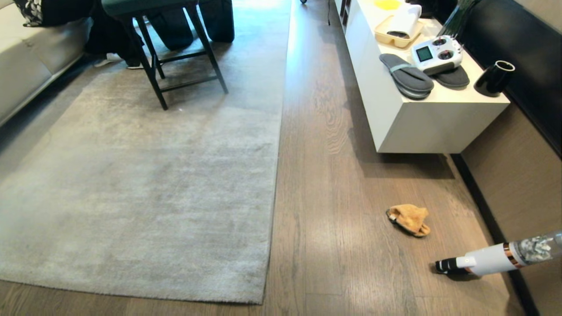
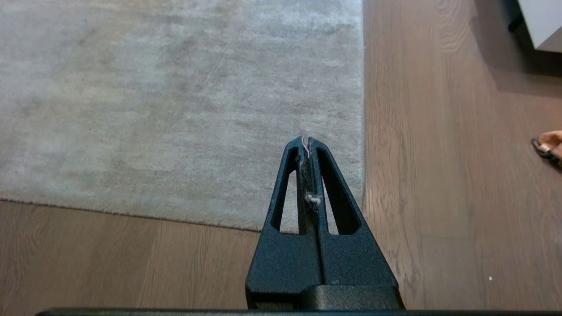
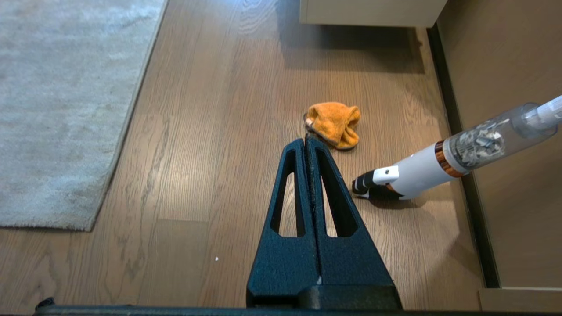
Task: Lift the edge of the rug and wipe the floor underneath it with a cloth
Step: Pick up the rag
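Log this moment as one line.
small orange fluffy cloth: crumpled on brown wood floor | grey-beige rug edge: flat | left gripper: shut, empty | right gripper: shut, empty

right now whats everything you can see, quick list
rug: 1, light grey-beige, flat on the floor, left
floor: brown wood planks
cloth: 1, orange, crumpled on the floor right of the rug
hand vacuum: 1, white, on the floor by the wall
stool: 1, dark, on the rug
sofa: 1, pale, far left
cabinet: 1, white, right
slippers: 2, grey, on the cabinet
remote controller: 1, white, on the slippers
cup: 1, black, on the cabinet
tray: 1, yellow, on the cabinet
left gripper: black, shut, over the rug corner
right gripper: black, shut, near the cloth
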